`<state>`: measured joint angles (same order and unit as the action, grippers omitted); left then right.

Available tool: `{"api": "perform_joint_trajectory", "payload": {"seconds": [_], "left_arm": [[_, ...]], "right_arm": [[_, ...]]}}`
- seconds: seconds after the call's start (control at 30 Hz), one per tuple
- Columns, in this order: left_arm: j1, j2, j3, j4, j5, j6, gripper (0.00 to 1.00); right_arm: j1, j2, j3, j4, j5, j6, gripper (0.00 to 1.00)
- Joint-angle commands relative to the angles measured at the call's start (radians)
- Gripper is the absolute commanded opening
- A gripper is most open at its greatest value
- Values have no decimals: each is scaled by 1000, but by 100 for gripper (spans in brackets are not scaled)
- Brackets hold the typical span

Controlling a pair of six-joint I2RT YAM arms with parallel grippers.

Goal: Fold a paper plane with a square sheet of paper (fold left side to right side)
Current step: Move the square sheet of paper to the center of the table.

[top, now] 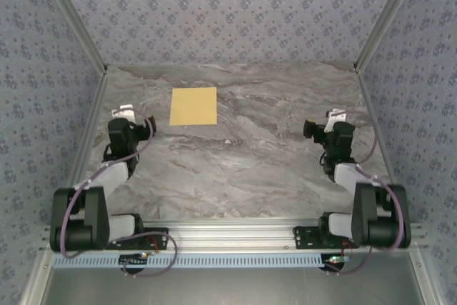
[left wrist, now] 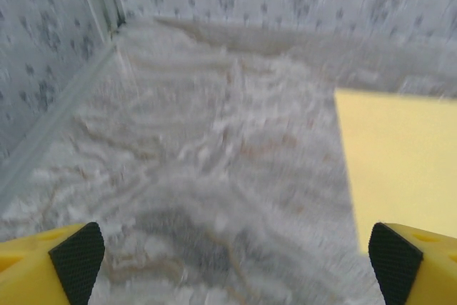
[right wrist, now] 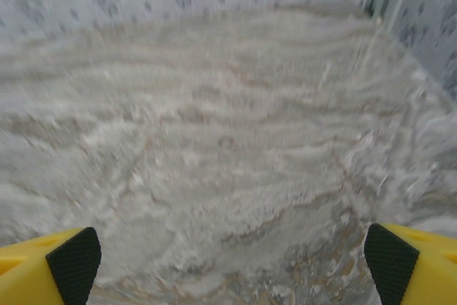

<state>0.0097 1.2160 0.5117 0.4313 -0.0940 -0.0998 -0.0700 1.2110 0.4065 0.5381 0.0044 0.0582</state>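
Our left fingers [left wrist: 77, 253] are spread wide apart. We see bare tabletop [left wrist: 214, 176] between the two black pads. Our right fingers [right wrist: 73, 262] are spread wide too, with bare tabletop between them as well.

The square sheet of paper [top: 193, 106] lies flat on the far left part of the tabletop [top: 250, 169]. From above, it sits just past the left fingers [top: 127, 113] and a little to their right. It is well apart from the right fingers [top: 334, 116]. Its four edges look straight and it has no folds. Its far edge is near the far wall [top: 228, 12] but does not touch it.

In the left wrist view, the sheet [left wrist: 403, 162] is on the right side. Its left edge runs straight from near to far, and its near left corner is close to the right pad.

There is lots of open tabletop to the right of the sheet and between the two arms. The walls close in the tabletop at the left, the right and the far side.
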Motion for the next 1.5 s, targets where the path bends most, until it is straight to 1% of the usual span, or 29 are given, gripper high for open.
{"api": "perform_joint_trajectory", "payload": {"seconds": [0.0,0.07,0.1,0.17,0.23,0.4,0.6,0.8,0.93,1.2,1.37,1.47], "left_arm": [[-15,-39,161,-304,25,-147,98],[-22,14,267,-431,70,-221,98],[-30,58,325,-486,101,-241,98],[-65,161,435,-582,117,-255,98],[-115,276,551,-663,105,-246,98],[-236,591,876,-864,27,-227,98],[-322,845,1171,-1004,-22,-220,98],[-353,1025,1378,-1102,-22,-232,98],[-364,1087,1431,-1139,-11,-235,98],[-389,1152,1428,-1159,-4,-245,98],[-410,1144,1362,-1154,-6,-268,98],[-427,1109,1277,-1116,-2,-292,98]], "right_arm": [[22,-159,38,-220,36,106,100],[44,-241,46,-317,30,143,100],[57,-283,50,-369,31,164,100],[91,-345,52,-436,8,201,100],[138,-394,54,-507,7,233,100],[296,-481,65,-657,78,253,100],[414,-551,47,-764,138,284,100],[471,-582,46,-800,172,289,100],[493,-584,46,-803,184,287,100],[510,-584,46,-802,191,290,100],[518,-584,49,-808,196,293,100],[520,-583,50,-810,198,296,100]]}}
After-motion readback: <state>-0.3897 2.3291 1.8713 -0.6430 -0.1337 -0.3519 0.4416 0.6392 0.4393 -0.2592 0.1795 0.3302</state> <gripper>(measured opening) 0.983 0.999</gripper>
